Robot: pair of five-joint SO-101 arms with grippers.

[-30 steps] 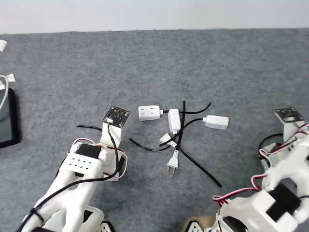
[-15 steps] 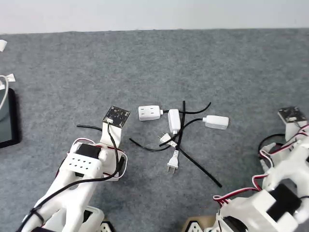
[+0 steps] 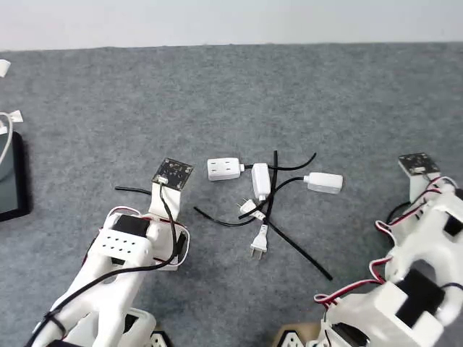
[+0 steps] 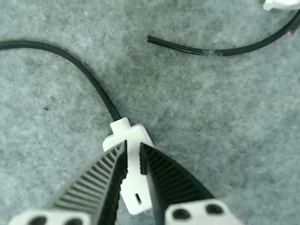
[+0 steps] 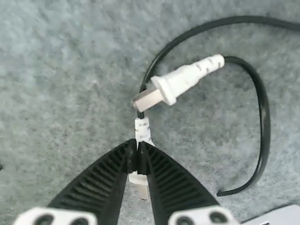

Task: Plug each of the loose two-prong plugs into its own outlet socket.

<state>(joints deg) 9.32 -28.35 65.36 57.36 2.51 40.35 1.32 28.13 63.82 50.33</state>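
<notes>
Three white outlet sockets lie mid-table: one (image 3: 223, 168) to the left, one (image 3: 260, 181) in the middle, one (image 3: 323, 182) to the right, among black cables. Two loose white plugs (image 3: 248, 208) (image 3: 258, 243) lie just below them. My left gripper (image 4: 132, 146) hovers shut, fingers almost touching, over a white socket body (image 4: 132, 134) on a black cable (image 4: 70, 61). My right gripper (image 5: 137, 143) is shut above a small white plug (image 5: 142, 129). Another white two-prong plug (image 5: 180, 82) lies just beyond it. In the high view both arms (image 3: 126, 242) (image 3: 427, 238) cover their grippers.
A dark tablet-like object (image 3: 9, 177) lies at the table's left edge. A cut black cable end (image 4: 206, 49) lies beyond the left gripper. A black cable loop (image 5: 260, 117) curls beside the right gripper. Grey carpet (image 3: 239, 94) stretches behind the sockets.
The right arm's wrist has shifted left and slightly toward the back of the table. The left arm and the sockets and plugs have not moved.
</notes>
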